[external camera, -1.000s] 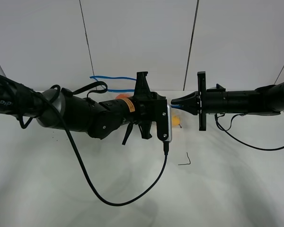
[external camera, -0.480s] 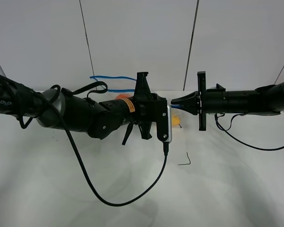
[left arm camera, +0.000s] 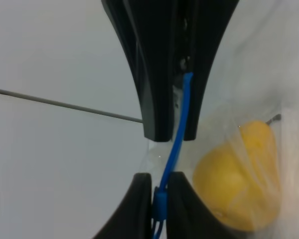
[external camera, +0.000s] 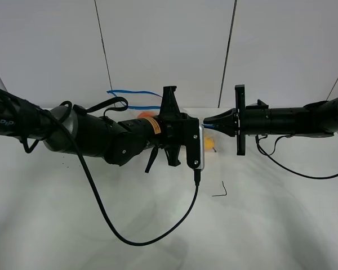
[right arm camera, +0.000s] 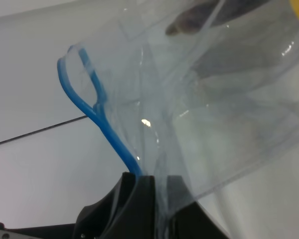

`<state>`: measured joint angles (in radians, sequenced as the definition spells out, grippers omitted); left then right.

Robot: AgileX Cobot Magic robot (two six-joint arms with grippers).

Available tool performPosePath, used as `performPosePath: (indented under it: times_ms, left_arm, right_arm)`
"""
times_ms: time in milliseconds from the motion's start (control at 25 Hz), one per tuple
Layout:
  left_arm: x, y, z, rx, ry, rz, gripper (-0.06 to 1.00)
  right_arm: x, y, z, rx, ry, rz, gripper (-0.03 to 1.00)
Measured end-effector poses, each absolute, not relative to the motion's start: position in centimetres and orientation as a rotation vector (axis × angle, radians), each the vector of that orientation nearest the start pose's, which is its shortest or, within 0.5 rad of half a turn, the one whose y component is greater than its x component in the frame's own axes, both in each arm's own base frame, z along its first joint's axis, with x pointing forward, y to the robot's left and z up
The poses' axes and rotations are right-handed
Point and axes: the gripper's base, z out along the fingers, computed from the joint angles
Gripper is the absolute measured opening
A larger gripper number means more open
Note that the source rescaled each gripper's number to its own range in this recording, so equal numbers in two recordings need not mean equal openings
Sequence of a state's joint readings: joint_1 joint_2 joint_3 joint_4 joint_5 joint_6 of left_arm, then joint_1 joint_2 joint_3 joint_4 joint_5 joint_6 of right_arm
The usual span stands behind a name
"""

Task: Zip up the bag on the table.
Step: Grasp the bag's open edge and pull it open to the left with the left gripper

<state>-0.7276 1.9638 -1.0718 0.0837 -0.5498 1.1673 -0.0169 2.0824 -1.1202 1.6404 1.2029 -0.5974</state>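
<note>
The bag [right arm camera: 224, 114] is clear crinkly plastic and hangs above the table [external camera: 281, 219] between my two grippers. Its blue zip strip [external camera: 132, 92] runs back to the left in the exterior view. My left gripper [left arm camera: 160, 196] is shut on the blue strip [left arm camera: 175, 137]. My right gripper [right arm camera: 157, 186] is shut on the strip [right arm camera: 79, 97] close by, and its fingers [left arm camera: 159, 74] show facing the left ones. In the exterior view the two grippers, left [external camera: 198, 127] and right [external camera: 208, 122], meet at the middle. Yellow produce [left arm camera: 239, 184] and orange produce [external camera: 147, 115] show inside the bag.
A black cable [external camera: 152, 239] loops from the left wrist down over the table. A thin black corner mark [external camera: 221, 191] lies on the table under the grippers. A white panelled wall [external camera: 169, 45] stands behind.
</note>
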Motion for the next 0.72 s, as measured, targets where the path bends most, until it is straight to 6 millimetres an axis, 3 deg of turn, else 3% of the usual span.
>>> performPosePath:
  times_ms: [280, 720]
  left_arm:
    - [32.8, -26.5, 18.0, 1.535, 1.019, 0.365, 0.0]
    - [36.9, -20.4, 18.2, 1.469, 1.114, 0.52, 0.0]
  right_arm:
    - [37.7, 8.1, 15.2, 0.693, 2.33, 1.927, 0.0]
    - [37.7, 8.1, 15.3, 0.693, 2.328, 1.926, 0.0]
